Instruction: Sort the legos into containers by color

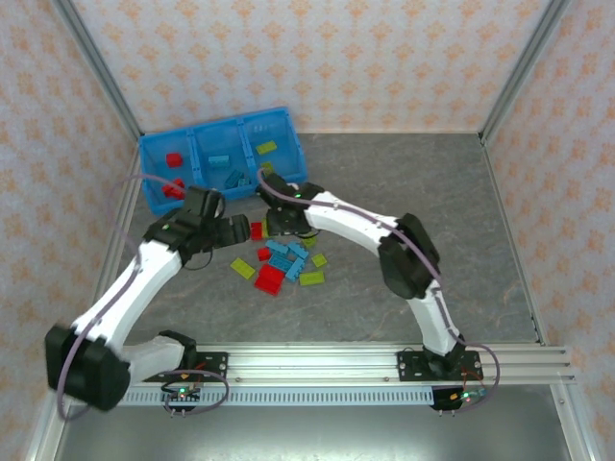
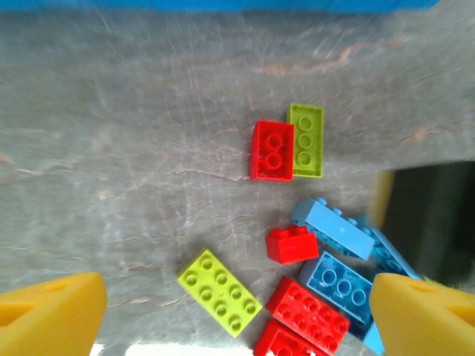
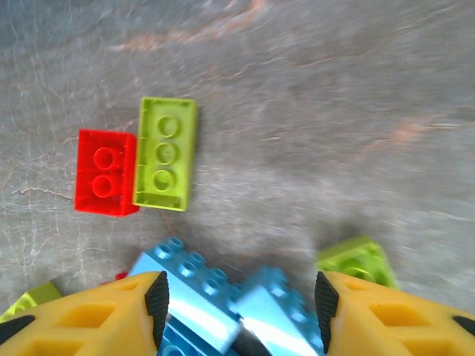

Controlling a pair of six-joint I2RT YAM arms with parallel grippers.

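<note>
Got the left arm point(image 1: 144, 279) stretched up toward 1 o'clock, left gripper point(image 1: 233, 230) spread wide, plus the right arm point(image 1: 384, 235) arched over toward 10 o'clock, right gripper point(image 1: 279, 223) pointing down just beside it, fingers point(image 3: 133, 311) partway apart.

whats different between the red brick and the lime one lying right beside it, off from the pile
Colour: the red brick is bright red, the lime brick yellow-green.
Length: the lime brick is longer and reaches past the red brick at one end.
Underside tubes: the red brick shows two in a row, the lime brick three.
Shared: both lie studs down on the table, long sides touching, apart from the pile.
</note>
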